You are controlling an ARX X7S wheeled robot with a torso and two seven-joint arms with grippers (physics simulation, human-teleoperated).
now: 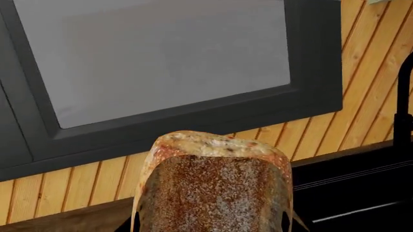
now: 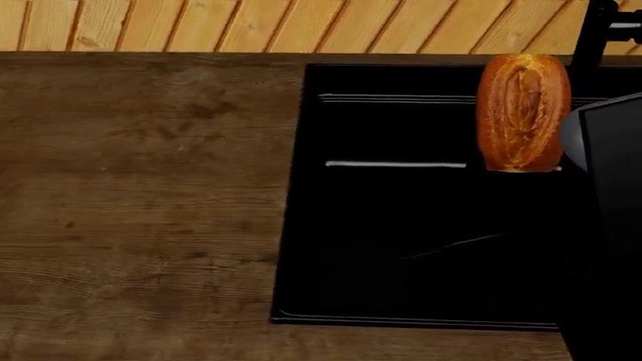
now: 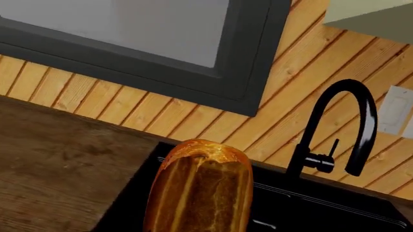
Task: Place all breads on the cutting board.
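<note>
Bread riding in front of each of my wrist cameras, cutting board nowhere in view.

At two o'clock in the head view, I am carrying the split orange-brown loaf (image 2: 522, 111) over the black sink (image 2: 381, 248); the speckled roll (image 1: 216, 186) is filling my left wrist view. Both look light, crusty, crushable, so mid-body holds suit. My fingers are mostly hidden; grip cannot be told.

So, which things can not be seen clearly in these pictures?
- Both grippers: in each wrist view the bread hides most or all of the fingers.
- Speckled loaf: lower part cut off by the left wrist view's edge.
- Split-top loaf: its lower end cut off in the right wrist view.
- Cutting board: in no view.
</note>
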